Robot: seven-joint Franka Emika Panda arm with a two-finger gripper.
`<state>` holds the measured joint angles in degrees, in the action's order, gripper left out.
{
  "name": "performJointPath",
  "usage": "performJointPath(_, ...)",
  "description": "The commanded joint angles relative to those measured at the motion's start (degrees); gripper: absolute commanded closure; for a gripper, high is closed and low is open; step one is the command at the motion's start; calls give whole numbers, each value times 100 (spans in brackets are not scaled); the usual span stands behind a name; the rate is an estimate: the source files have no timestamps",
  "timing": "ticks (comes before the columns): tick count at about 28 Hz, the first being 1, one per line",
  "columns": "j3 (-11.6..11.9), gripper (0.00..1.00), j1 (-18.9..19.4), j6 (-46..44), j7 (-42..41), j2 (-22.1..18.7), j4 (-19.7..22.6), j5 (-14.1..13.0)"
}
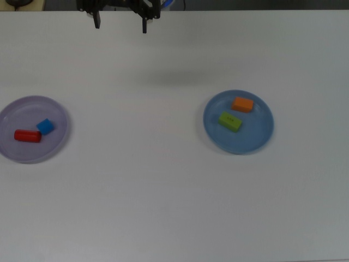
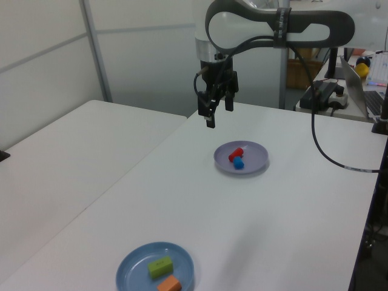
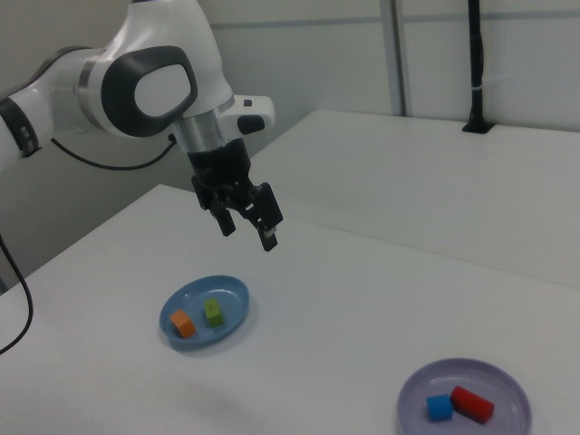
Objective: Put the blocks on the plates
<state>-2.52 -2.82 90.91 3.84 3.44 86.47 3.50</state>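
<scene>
Jaws (image 3: 246, 225) spread and empty, high above the white bench (image 1: 163, 185). Red block (image 1: 27, 136) and blue cube (image 1: 46, 126) lie on the lavender plate (image 1: 54, 112), apparently touching; orange brick (image 1: 242, 104) and green brick (image 1: 230, 121) sit on the blue plate (image 1: 256, 139).

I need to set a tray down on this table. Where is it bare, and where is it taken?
Bare: the wide strip between the lavender plate and the blue plate, and the whole near half in the top view. Taken: both plates, each holding two blocks. The open gripper hangs over the far edge.
</scene>
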Motion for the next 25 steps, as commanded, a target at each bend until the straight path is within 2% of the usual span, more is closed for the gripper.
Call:
performJointPath(1, 41, 0, 18, -161, 12, 34, -17, -86)
performJointPath(25, 67, 0, -105, -161, 65, 16, -52, -183)
